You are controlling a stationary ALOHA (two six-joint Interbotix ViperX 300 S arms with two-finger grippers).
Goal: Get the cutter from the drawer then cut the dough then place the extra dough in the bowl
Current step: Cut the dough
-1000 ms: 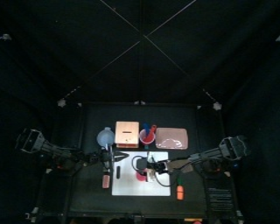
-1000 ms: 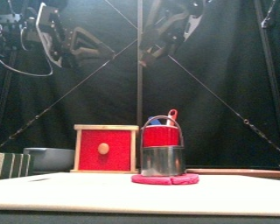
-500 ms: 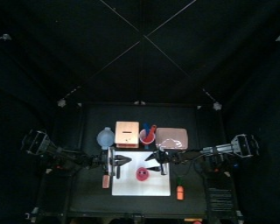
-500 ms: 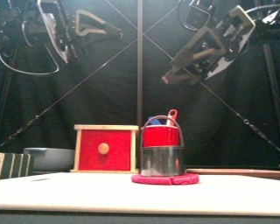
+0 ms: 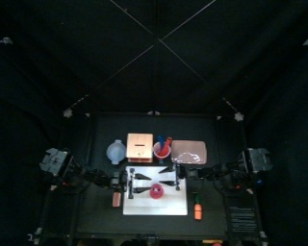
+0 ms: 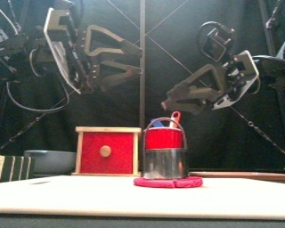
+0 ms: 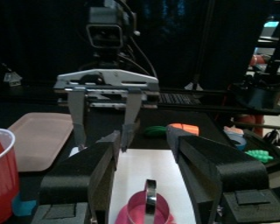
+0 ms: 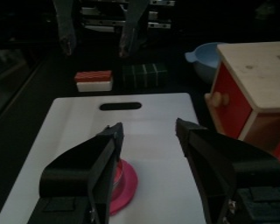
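A round metal cutter [image 6: 166, 164] stands upright on the flat pink dough [image 6: 169, 183], which lies on the white cutting board [image 5: 169, 180]. Its wire handle [image 7: 150, 189] shows between my left jaws. My left gripper [image 6: 135, 59] hangs open above and left of the cutter, touching nothing. Across from it, my right gripper [image 6: 169, 98] hangs open above the cutter's right side, also empty. Both face each other over the board [image 8: 119, 144]. The wooden box with the red drawer front [image 6: 107, 151] stands behind on the left, and the blue-grey bowl [image 6: 50, 160] is beside it.
A red cup [image 6: 164, 138] with toy knives stands right behind the cutter. The pink tray [image 5: 189, 151] lies at the back right. A sushi toy [image 8: 94, 80] and a dark green roll [image 8: 139, 72] lie off the board's end.
Both grippers have come down from high up to just above the cutter. My left jaws have spread wider. The cutter and dough have not moved.
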